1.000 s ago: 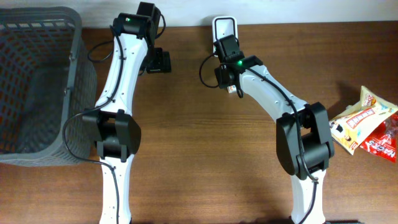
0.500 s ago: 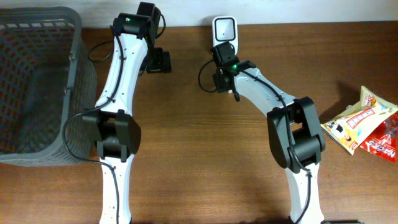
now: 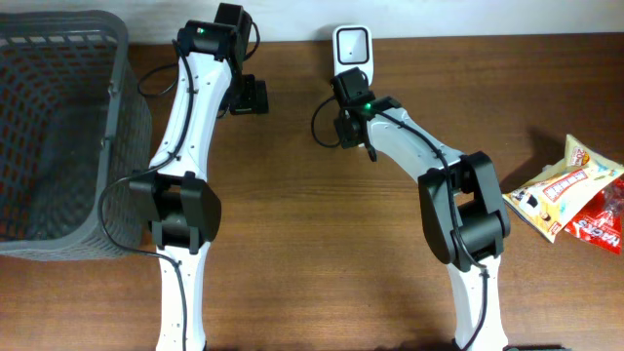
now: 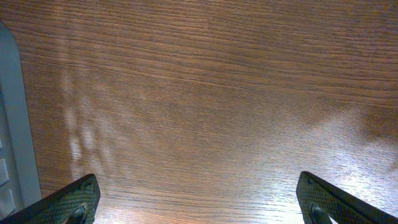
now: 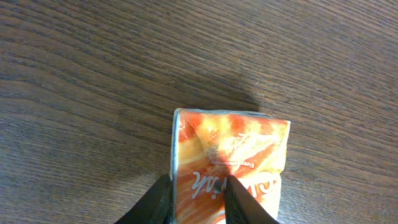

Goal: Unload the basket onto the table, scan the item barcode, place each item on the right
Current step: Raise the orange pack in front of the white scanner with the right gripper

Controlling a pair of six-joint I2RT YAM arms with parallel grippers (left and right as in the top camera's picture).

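The item is an orange snack packet point(image 5: 230, 155) with white lettering, seen in the right wrist view lying on the wood and casting a shadow. My right gripper point(image 5: 199, 202) is closing over its lower left part, one finger at the packet's edge and the other across its face. Overhead, the right gripper point(image 3: 353, 122) sits just in front of the white barcode scanner point(image 3: 351, 44) at the table's back edge, and the packet is hidden beneath it. My left gripper point(image 3: 249, 96) is open over bare wood, its fingertips point(image 4: 74, 199) far apart.
A grey mesh basket point(image 3: 119, 97) fills the left side of the table. Other snack packets point(image 3: 570, 190) lie at the right edge. A pale grey edge point(image 4: 9, 124) shows at the left of the left wrist view.
My right arm came down to the packet by the scanner, then stayed there. Its jaws narrowed on the packet. The left arm has not moved.
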